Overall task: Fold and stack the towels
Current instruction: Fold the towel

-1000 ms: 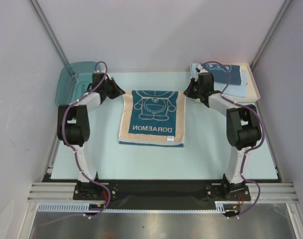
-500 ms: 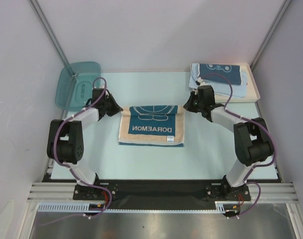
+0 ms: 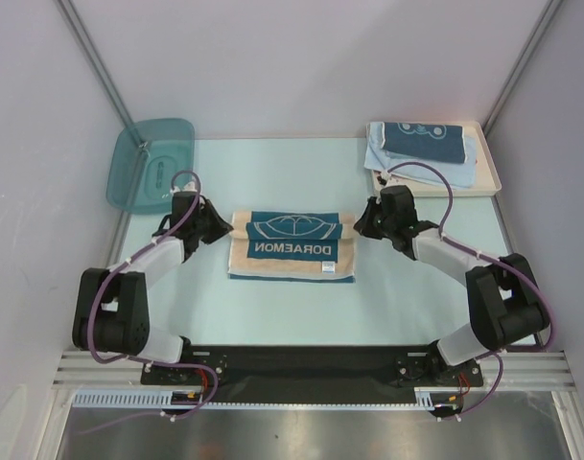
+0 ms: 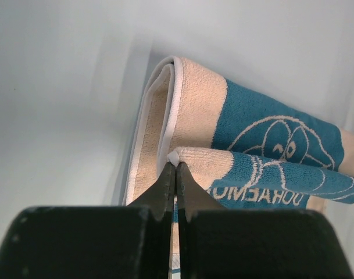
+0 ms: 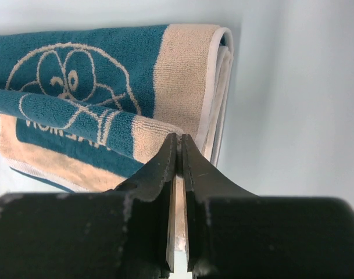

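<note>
Pale blue-green table (image 3: 397, 297) between white walls (image 3: 301, 57), seen from above: a beige towel (image 3: 292, 251) with a teal panel (cartoon face and the word DORAEMON) lies at its centre, its far edge raised and doubled over toward the near side. The left gripper (image 3: 224, 227) pinches that raised edge's left corner and the right gripper (image 3: 361, 224) its right corner, both clamped tight on the cloth. At far right a cream tray (image 3: 490, 172) holds a dark-blue towel (image 3: 423, 141) folded on a light-blue towel (image 3: 378, 156); a translucent blue bin (image 3: 148, 163) sits far left.

three towels (image 3: 292, 244) (image 3: 423, 142) (image 3: 377, 155), one bin (image 3: 152, 158), one tray (image 3: 489, 178).
</note>
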`<state>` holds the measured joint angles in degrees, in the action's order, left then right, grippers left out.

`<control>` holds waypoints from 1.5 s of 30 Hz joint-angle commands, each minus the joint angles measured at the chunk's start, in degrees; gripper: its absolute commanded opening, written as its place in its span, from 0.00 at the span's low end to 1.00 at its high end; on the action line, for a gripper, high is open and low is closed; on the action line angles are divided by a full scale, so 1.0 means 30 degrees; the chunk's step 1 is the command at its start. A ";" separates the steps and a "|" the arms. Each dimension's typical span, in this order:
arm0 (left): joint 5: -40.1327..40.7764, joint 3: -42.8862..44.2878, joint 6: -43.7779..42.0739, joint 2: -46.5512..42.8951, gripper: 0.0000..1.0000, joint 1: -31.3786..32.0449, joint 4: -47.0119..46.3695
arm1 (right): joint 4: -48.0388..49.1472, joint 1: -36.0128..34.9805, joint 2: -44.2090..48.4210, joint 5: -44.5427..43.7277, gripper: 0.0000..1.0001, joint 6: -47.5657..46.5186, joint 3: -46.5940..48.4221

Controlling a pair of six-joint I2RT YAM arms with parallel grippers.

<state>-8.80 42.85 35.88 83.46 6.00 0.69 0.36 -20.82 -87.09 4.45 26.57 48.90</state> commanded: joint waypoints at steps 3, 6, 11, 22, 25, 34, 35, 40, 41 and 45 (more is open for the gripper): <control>0.0970 -0.0894 -0.0123 -0.1628 0.00 -0.0066 -0.0873 | -0.0062 -0.0384 0.1578 -0.1452 0.00 0.0256 -0.0744; 0.0853 -0.1246 -0.0123 -0.2096 0.00 -0.0066 -0.0816 | -0.0647 -0.0472 0.2017 -0.1483 0.00 0.0314 -0.1008; 0.0911 -0.1948 -0.0123 -0.2946 0.00 -0.0008 -0.0786 | -0.0794 -0.0560 0.2895 -0.1483 0.00 0.0460 -0.1857; 0.0970 -0.3092 -0.0299 -0.4060 0.00 0.0022 -0.0874 | -0.0472 -0.1145 0.3570 -0.1976 0.00 0.0783 -0.3059; 0.0941 -0.3267 -0.0358 -0.4177 0.00 0.0051 -0.0844 | -0.0443 -0.1205 0.3716 -0.1981 0.00 0.0841 -0.3293; 0.0911 -0.3854 -0.0387 -0.4441 0.00 0.0051 -0.1050 | -0.0325 -0.1643 0.3805 -0.2185 0.00 0.1105 -0.3908; 0.0940 -0.3912 -0.0445 -0.4412 0.00 0.0051 -0.1108 | -0.0325 -0.1644 0.3718 -0.2157 0.00 0.1134 -0.3967; 0.0852 -0.4146 -0.0475 -0.4382 0.00 0.0051 -0.1255 | 0.0406 -0.1907 0.3541 -0.2273 0.00 0.1310 -0.4172; 0.0852 -0.4263 -0.0475 -0.4383 0.00 0.0051 -0.1342 | 0.0436 -0.1937 0.3570 -0.2274 0.00 0.1368 -0.4260; 0.0735 -0.4469 -0.0475 -0.4441 0.00 0.0051 -0.1431 | 0.0495 -0.2084 0.3746 -0.2303 0.05 0.1457 -0.4465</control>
<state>-8.67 30.11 35.79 71.68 6.39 -1.52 0.51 -26.89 -76.82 0.38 30.52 36.27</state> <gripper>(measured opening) 0.009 0.074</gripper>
